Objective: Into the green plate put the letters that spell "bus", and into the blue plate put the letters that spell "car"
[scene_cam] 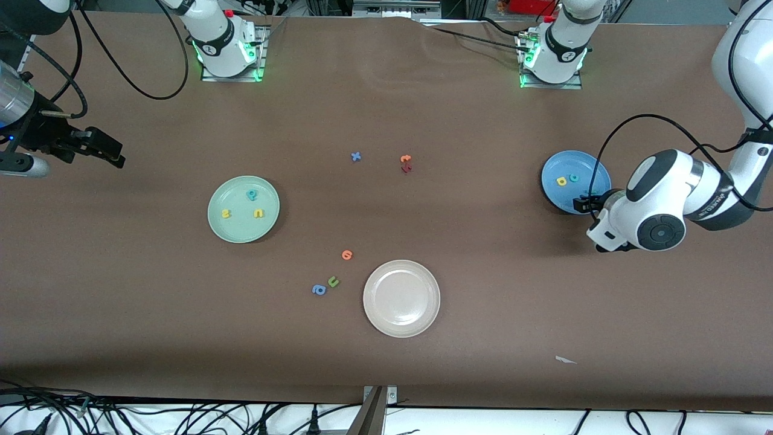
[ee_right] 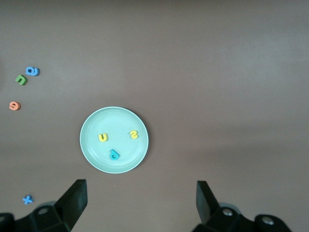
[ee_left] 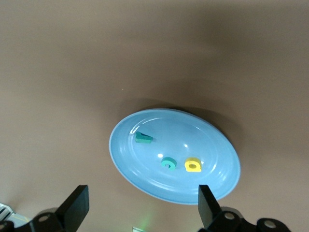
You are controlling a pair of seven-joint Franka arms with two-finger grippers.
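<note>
Both words looked sorted, with both end effectors released.

I had the left end effector (ee_left: 140, 208) hanging with fingers spread and nothing in them over the blue plate (ee_left: 219, 176), toward the left arm's end of the bench; in it lay the teal "r" (ee_left: 143, 138), teal "c" (ee_left: 168, 163) and yellow "a" (ee_left: 192, 165). My right end effector (ee_right: 140, 205) waited, released too, above the right arm's end. The green plate (ee_right: 89, 128) held the yellow "u" (ee_right: 103, 137), yellow "s" (ee_right: 133, 134) and teal "b" (ee_right: 114, 154). I judged nothing was left except pulling back; the cream plate (scene_cam: 374, 302) and stray letters stayed unused.
</note>
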